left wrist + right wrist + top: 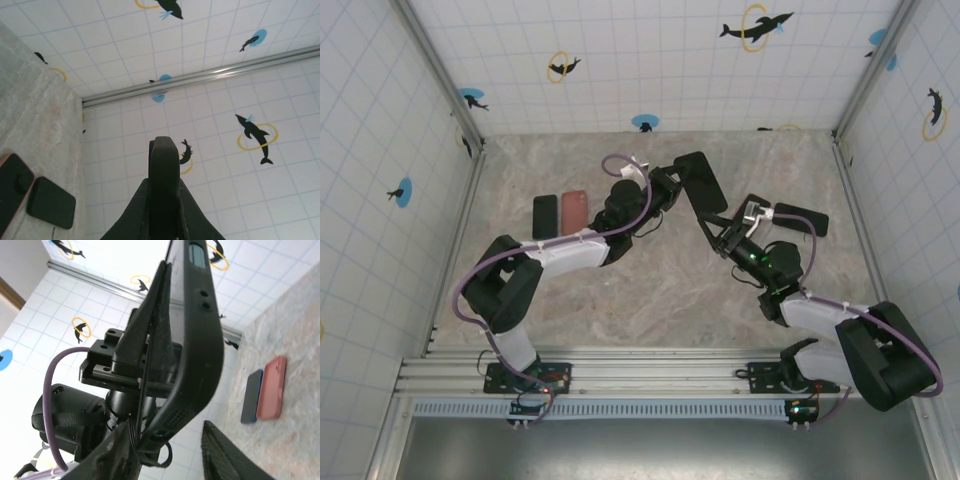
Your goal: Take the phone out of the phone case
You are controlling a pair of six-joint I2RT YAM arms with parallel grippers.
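Left gripper, clamped on the black phone case at frame centre, should hold firm while the spread right gripper peels a corner.

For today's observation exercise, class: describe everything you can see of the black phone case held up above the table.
The black phone case looks matte and rubbery, with rounded corners, small side holes and a perforated grille patch along its edge. It hangs tilted above the table, touching nothing but the left end effector, which is clamped on it.
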